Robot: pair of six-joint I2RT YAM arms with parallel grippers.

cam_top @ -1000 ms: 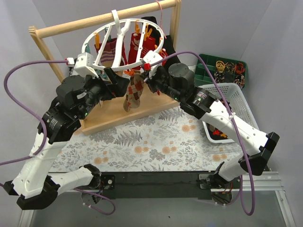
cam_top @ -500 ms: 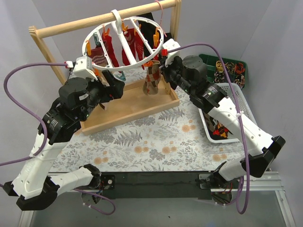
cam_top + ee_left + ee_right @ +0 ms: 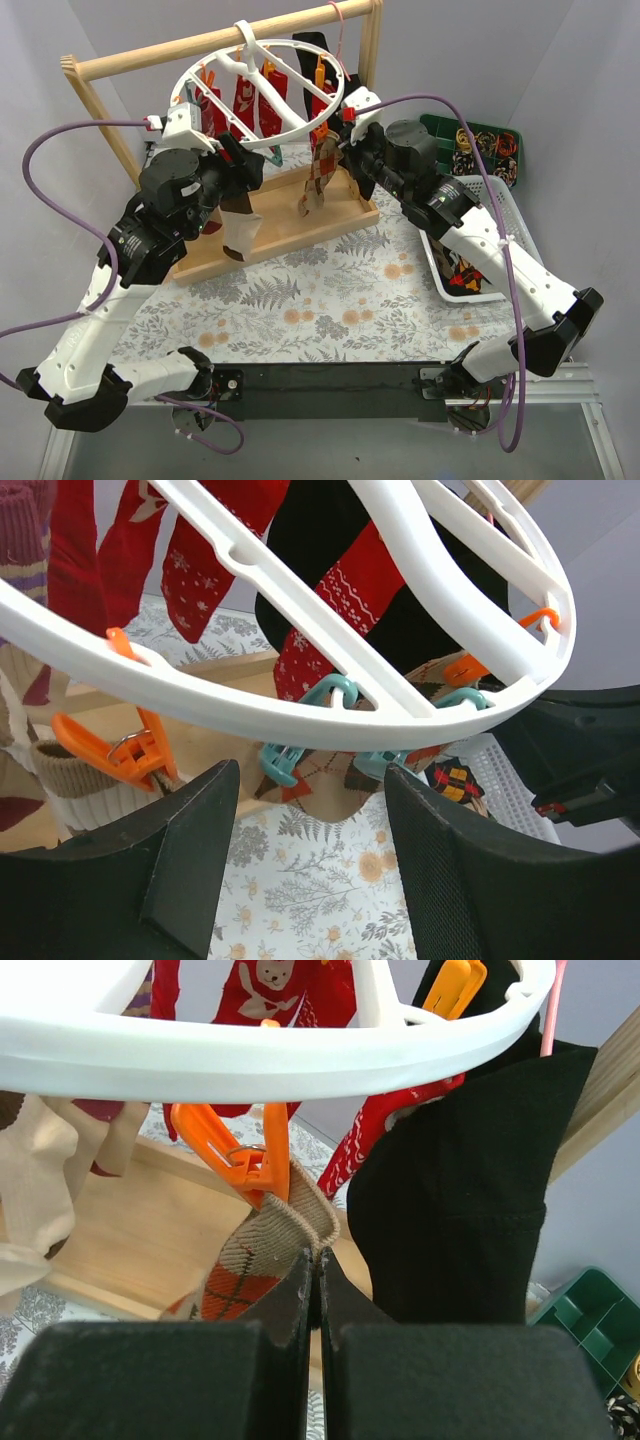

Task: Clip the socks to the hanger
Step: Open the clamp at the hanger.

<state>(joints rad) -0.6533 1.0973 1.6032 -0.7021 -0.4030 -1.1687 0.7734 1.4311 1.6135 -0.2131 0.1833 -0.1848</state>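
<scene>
Right gripper (image 3: 316, 1260) pinches argyle sock (image 3: 245, 1275) at hanger (image 3: 250, 1055)
Its fingers press together on the cuff, which touches an orange clip (image 3: 235, 1155). The left gripper (image 3: 310, 780) stands parted and empty below the ring; red socks (image 3: 188, 575) hang beyond.

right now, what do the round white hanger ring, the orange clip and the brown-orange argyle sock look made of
Round white hanger ring: probably moulded plastic, smooth, slight sheen. Orange clip: likely glossy plastic, with a metal spring ring. Argyle sock: knitted fabric, matte, ribbed cuff.
</scene>
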